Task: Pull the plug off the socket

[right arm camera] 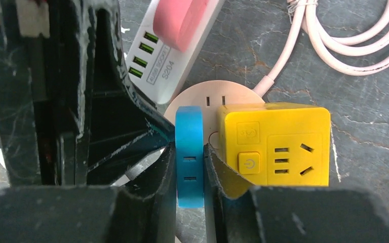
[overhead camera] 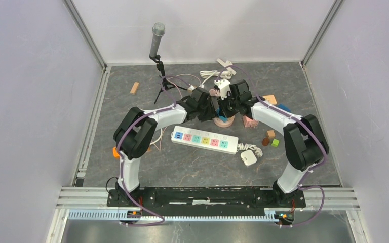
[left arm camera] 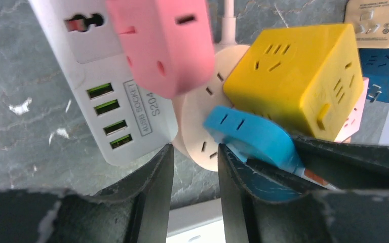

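The grey marbled bench [overhead camera: 192, 167] carried everything. Over it the left arm [overhead camera: 137, 134] and right arm [overhead camera: 299, 139] bent inward and met near the middle, at 12 o'clock from a long white power strip [overhead camera: 204, 139] with coloured outlets. A microphone [overhead camera: 157, 38] on its stand rose at 10 o'clock from that meeting point.

Under the wrists lay a white USB strip [left arm camera: 96, 86] with a pink adaptor [left arm camera: 162, 40] plugged into it. At 5 o'clock from it sat the round socket [right arm camera: 218, 93], flat on the bench, its pale cable leaving at 1 o'clock. A yellow cube adaptor [right arm camera: 273, 144] stood on the socket's face. The blue plug [right arm camera: 189, 162] was seated in the socket just at 9 o'clock of the cube.

The right fingers [right arm camera: 164, 167] were clamped on the blue plug, one on each flat side. The left fingers [left arm camera: 154, 187] stood narrowly apart with the socket's rim between their tips. I could not tell whether they gripped it.
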Available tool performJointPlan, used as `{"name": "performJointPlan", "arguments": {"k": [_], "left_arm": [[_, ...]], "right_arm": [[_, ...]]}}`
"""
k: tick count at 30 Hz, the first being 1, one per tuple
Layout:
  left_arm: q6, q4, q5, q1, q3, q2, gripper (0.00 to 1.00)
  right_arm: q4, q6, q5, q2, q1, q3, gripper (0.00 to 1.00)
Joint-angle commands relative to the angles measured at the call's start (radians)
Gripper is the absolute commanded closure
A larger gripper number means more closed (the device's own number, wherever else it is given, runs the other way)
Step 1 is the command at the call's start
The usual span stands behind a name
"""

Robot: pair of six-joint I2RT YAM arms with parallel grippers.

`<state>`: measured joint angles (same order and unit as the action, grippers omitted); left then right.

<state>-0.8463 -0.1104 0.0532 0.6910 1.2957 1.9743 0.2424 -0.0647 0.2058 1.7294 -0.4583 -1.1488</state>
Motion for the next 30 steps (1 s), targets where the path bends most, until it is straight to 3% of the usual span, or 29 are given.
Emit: {"name": "performJointPlan", "arguments": {"k": [1, 8, 22, 26, 30], "left_arm": [[-0.011, 0.008, -0.087, 0.006, 0.084, 0.038, 0.57], [0.032, -0.039, -0.071, 0.053, 0.066, 0.085, 0.67], [0.008, -0.044, -0.032, 0.071, -0.040, 0.099, 0.74], [0.004, -0.044, -0.025, 0.072, -0.040, 0.103, 0.75], [0.001, -0.049, -0.022, 0.070, -0.036, 0.108, 0.75]], "right_arm": [[-0.042, 0.047, 0.039, -0.060, -0.006, 0.035, 1.00], [-0.066, 0.028, 0.032, -0.083, -0.007, 0.027, 1.00], [-0.151, 0.123, 0.127, -0.115, 0.006, 0.029, 1.00], [-0.094, 0.027, 0.006, -0.071, -0.046, 0.025, 1.00], [-0.110, 0.027, -0.016, -0.090, -0.057, 0.057, 1.00]]}}
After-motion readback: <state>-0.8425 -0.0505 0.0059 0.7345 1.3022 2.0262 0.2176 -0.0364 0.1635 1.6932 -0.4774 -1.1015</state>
